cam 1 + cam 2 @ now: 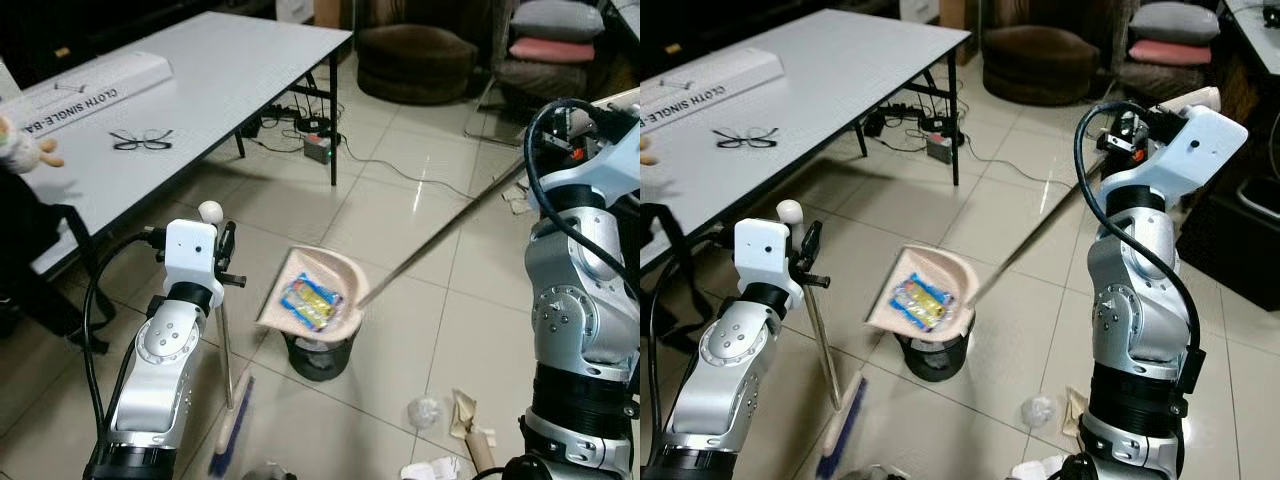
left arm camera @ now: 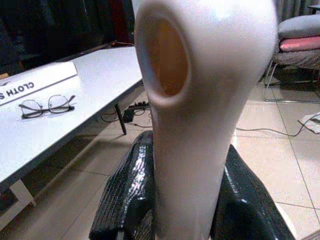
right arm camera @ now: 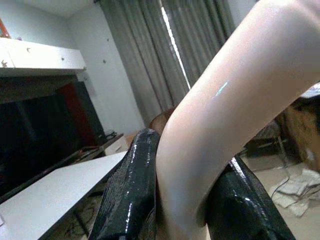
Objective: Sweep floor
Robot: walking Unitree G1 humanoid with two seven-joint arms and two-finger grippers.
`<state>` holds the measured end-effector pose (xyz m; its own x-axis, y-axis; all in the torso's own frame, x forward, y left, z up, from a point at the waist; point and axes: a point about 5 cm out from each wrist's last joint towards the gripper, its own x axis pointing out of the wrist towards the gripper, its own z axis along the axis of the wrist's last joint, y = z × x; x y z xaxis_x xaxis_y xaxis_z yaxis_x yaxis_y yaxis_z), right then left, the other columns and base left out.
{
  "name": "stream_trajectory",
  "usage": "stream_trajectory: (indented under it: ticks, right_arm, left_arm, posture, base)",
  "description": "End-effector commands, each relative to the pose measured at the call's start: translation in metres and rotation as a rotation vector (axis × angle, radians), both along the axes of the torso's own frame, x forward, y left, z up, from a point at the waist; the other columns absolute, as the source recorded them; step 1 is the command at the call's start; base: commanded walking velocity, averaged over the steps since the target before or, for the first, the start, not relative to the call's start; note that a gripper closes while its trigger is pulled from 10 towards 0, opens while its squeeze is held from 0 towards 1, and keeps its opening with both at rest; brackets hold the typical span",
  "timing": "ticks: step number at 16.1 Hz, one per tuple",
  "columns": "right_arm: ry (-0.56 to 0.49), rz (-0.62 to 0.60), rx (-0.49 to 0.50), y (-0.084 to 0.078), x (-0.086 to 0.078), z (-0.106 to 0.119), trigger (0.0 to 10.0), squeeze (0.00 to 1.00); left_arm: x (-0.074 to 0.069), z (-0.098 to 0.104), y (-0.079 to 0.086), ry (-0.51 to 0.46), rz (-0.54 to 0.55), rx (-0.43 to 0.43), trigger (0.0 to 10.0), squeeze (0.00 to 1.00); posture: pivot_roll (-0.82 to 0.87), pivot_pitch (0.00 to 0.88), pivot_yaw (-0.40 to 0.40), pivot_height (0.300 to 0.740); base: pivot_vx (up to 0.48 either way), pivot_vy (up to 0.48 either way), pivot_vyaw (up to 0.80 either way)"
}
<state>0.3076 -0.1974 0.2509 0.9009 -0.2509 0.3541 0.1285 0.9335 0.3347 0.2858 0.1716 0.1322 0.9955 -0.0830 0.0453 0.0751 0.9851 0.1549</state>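
Both head cameras look forward and steeply down from above, sharing the tiled floor (image 1: 420,330), the white table (image 1: 230,90) and a raised dustpan (image 1: 312,290). Each wrist camera peers at very close range along its black fingers (image 2: 131,190), with the same table behind.

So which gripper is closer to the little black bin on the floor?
Left. The left gripper holds the broom beside the bin; the right gripper grips the dustpan handle farther off.
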Motion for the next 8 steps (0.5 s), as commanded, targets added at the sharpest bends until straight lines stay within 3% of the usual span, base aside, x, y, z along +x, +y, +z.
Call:
stream_trajectory:
  ticks: [1,8]
  right_arm:
    - [-0.054,-0.02,0.008,-0.0025,-0.0025,0.0063,10.0,0.0]
    - [-0.067,-0.038,0.005,-0.0016,0.0024,0.0022,10.0,0.0]
  left_arm:
    - [0.0013,0.0034,-0.0001,-0.01,-0.013,0.021,10.0,0.0]
    - [-0.0008,0.0025,-0.0002,0.004,-0.03,0.03,10.0,0.0]
  posture:
    - [-0.02,0.039,0.055,0.74]
    - [-0.02,0.048,0.058,0.74]
  base:
    - [0.0,0.0,0.0]
    - [0.0,0.0,0.0]
